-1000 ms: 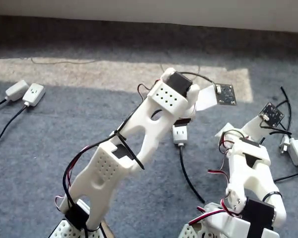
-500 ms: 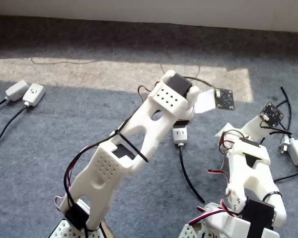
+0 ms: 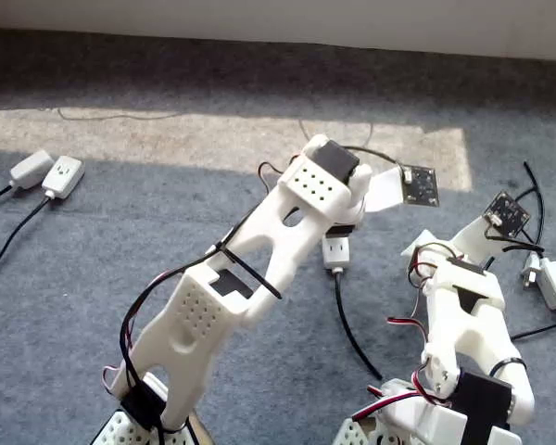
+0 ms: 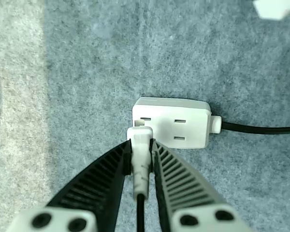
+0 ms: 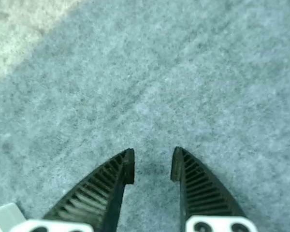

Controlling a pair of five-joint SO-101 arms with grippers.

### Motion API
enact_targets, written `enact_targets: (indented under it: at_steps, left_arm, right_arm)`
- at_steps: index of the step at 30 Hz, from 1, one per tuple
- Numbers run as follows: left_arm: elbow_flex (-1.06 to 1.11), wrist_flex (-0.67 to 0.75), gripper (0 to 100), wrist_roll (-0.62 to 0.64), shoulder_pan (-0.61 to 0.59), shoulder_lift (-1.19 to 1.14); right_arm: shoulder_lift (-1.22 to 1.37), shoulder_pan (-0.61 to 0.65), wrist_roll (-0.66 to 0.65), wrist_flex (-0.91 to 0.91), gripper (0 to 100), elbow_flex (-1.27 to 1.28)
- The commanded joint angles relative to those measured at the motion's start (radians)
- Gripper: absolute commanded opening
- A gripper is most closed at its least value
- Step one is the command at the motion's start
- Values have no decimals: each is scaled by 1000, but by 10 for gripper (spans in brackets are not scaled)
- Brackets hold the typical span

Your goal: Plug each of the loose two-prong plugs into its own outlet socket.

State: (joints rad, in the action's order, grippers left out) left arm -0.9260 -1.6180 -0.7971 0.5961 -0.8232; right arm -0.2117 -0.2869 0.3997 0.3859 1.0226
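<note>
My left gripper (image 4: 140,145) is shut on a white two-prong plug (image 4: 139,157), its black cord running back between the fingers. The plug's front end rests against the end socket of a white outlet block (image 4: 173,123) lying on the grey carpet; I cannot see its prongs. In the high view the left arm (image 3: 287,222) stretches out over this outlet block (image 3: 335,252). My right gripper (image 5: 152,164) is open above bare carpet with nothing between its fingers. The right arm (image 3: 463,315) is folded at the right.
Two more white outlet blocks lie at the far left with black cords. Another white plug-and-outlet piece (image 3: 551,281) lies at the right edge. A black cord (image 3: 347,324) trails from the middle outlet toward the arm bases.
The left arm's wrist has shifted very slightly, still holding the plug at the outlet. The right arm has not moved.
</note>
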Motion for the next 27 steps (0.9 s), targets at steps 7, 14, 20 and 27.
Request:
enact_targets:
  at_steps: [7,14,20,27]
  left_arm:
    - [-8,6,6,-5,4,-117]
    - [-41,-89,6,-6,18,-117]
    - [-170,-138,6,-2,22,-117]
    - [-236,-143,6,46,31,-117]
  right_arm:
    - [-2,1,9,4,142,-47]
    - [-2,1,9,4,142,-47]
    - [-2,1,9,4,142,-47]
    - [-2,1,9,4,142,-47]
